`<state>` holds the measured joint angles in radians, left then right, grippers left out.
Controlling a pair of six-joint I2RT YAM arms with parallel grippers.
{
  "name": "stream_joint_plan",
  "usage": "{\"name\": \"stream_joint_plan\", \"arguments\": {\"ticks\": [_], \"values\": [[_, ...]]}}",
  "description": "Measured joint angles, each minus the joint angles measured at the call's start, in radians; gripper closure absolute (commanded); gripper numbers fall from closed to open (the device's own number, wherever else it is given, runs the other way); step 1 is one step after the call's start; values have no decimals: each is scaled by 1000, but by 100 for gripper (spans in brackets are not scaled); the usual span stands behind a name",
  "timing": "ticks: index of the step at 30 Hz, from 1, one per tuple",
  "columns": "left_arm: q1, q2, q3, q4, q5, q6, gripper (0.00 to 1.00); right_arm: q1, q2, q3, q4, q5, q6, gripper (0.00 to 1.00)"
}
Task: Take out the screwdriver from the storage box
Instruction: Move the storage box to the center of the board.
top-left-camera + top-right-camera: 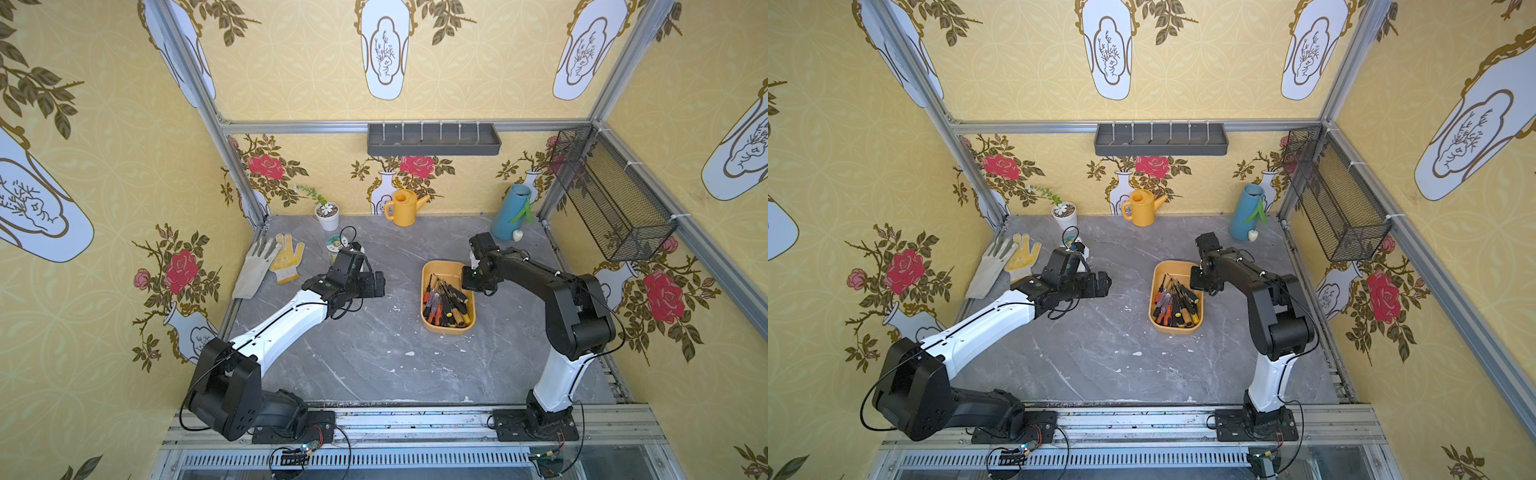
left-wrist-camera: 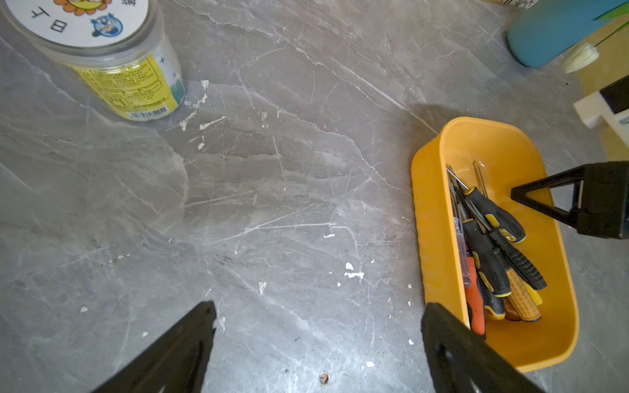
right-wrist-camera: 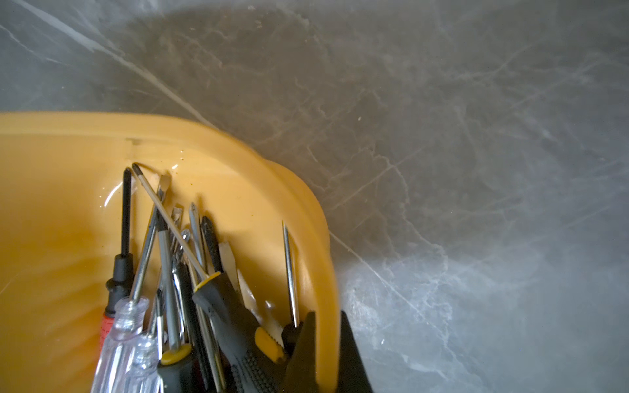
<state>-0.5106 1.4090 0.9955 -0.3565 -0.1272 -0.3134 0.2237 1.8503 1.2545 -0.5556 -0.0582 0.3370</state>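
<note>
Screwdrivers (image 1: 446, 301) heaped in storage box (image 1: 424, 291); right pincer (image 3: 326, 314) clamps its wall; left pincer (image 2: 318, 306) apart.

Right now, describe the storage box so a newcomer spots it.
On the grey marble table, look by the right arm. The storage box is the shallow yellow-orange tub there; unlike the yellow watering can at the back wall, it holds screwdrivers.

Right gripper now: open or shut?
Shut. The right gripper has its fingers pinching the shallow yellow-orange plastic storage box wall, one inside, one outside.
</note>
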Motion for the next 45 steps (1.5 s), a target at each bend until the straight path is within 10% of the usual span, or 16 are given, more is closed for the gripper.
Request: {"name": "stream_joint_plan", "arguments": {"ticks": [28, 37, 45], "values": [[-3, 208, 137, -167, 69, -26, 1, 266, 195, 212, 100, -81, 158, 100], [-3, 323, 208, -174, 32, -9, 13, 285, 219, 241, 80, -122, 168, 37], [-3, 387, 237, -203, 10, -17, 37, 286, 130, 227, 84, -100, 129, 24]]}}
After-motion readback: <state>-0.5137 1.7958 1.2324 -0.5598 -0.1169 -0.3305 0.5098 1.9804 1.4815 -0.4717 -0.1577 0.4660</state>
